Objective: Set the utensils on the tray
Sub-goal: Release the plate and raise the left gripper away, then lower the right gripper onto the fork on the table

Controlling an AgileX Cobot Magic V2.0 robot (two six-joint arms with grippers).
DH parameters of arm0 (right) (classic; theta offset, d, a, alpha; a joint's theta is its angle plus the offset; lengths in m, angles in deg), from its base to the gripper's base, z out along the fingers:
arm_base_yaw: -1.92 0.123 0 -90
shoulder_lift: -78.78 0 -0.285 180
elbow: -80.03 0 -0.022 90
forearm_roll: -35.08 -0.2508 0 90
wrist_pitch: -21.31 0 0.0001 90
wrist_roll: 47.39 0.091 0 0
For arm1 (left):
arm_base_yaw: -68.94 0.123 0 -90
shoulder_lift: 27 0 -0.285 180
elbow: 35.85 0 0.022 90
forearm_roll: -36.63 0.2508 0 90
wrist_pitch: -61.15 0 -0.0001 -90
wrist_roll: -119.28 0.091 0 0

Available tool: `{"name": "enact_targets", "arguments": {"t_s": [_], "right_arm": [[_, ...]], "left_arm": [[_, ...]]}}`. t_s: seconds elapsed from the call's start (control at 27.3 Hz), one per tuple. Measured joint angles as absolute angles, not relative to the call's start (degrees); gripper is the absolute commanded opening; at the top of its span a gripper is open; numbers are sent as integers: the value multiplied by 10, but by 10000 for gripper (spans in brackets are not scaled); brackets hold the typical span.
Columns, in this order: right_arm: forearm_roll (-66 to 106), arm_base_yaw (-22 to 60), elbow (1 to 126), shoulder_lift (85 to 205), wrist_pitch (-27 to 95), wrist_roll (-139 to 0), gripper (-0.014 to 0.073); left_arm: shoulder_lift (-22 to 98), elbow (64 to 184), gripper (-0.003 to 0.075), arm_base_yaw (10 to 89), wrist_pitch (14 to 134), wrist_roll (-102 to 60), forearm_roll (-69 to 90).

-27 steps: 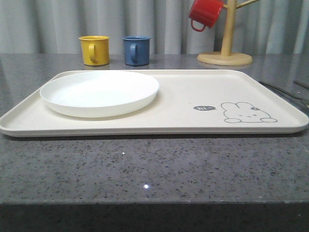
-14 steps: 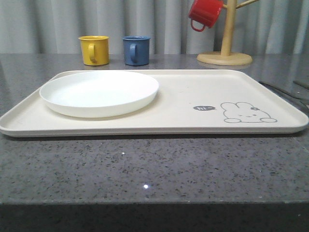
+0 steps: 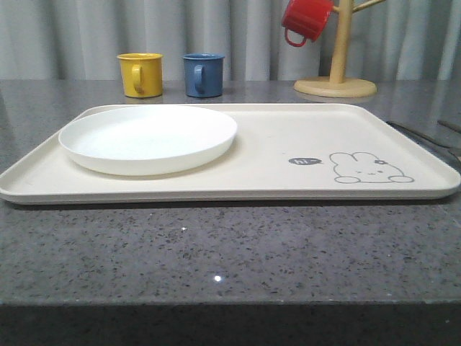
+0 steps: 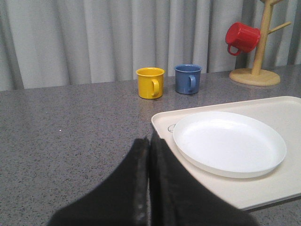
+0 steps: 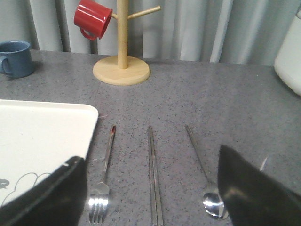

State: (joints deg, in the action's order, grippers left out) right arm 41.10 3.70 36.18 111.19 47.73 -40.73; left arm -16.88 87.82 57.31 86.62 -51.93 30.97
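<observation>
The cream tray (image 3: 274,180) with the rabbit drawing lies across the counter, and the round white plate (image 3: 148,139) rests on its left half. In the left wrist view my left gripper (image 4: 149,143) is shut and empty, hovering by the tray's (image 4: 263,186) near-left corner beside the plate (image 4: 229,143). On the bare counter to the right of the tray (image 5: 42,136) lie a fork (image 5: 104,174), a pair of chopsticks (image 5: 154,176) and a spoon (image 5: 204,174), side by side. My right gripper (image 5: 153,195) hangs open above them, its fingers spread wide to either side of all three.
A yellow mug (image 3: 140,74) and a blue mug (image 3: 203,75) stand behind the tray. At the back right a wooden mug tree (image 3: 336,72) holds a red mug (image 3: 305,19). A white container (image 5: 289,56) stands at the counter's far right edge.
</observation>
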Motion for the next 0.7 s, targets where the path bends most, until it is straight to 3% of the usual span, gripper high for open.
{"name": "enact_targets", "arguments": {"t_s": [0.15, 0.7], "right_arm": [[411, 37, 388, 1166, 501, -407, 321], [351, 60, 614, 1551, 700, -428, 305]], "left_arm": [[-169, 878, -18, 573, 866, -519, 310], [-169, 878, -18, 573, 866, -519, 310]]}}
